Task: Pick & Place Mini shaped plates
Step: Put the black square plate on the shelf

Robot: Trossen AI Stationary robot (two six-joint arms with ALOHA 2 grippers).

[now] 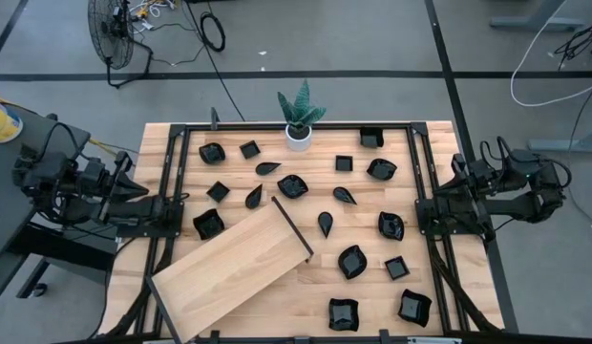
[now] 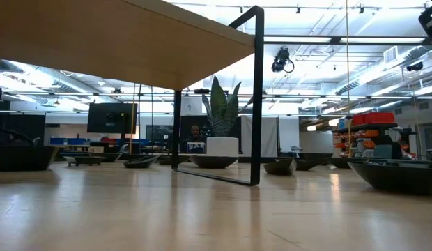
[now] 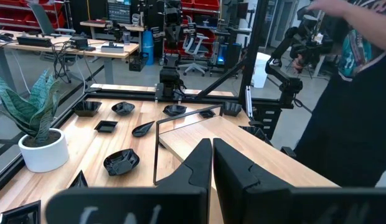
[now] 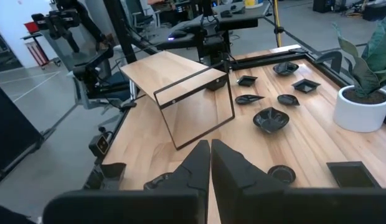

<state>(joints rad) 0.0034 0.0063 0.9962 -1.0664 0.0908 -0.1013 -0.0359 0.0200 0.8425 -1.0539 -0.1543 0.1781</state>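
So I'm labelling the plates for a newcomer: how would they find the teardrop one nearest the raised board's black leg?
Start at the large wooden board raised on the table's left half. Just past its far right corner lies a small black teardrop plate, apart from the board. Unlike the square plate to its right, it is narrow, with its tip pointing to the table's near edge.

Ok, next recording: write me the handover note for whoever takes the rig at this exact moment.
Left gripper: parked at the table's left edge, shut, holding nothing.
Right gripper: parked at the right edge, shut, holding nothing.
Mini shaped plates: about twenty, all lying loose on the table, spread from the back row near the potted plant to the front right corner.
Wooden board: raised on a black frame at the front left, nothing on top of it.
Done: no plate appears picked or placed.
Left: every plate. Where they should go does not show; the board looks the likely place.
A person stands beside the table.
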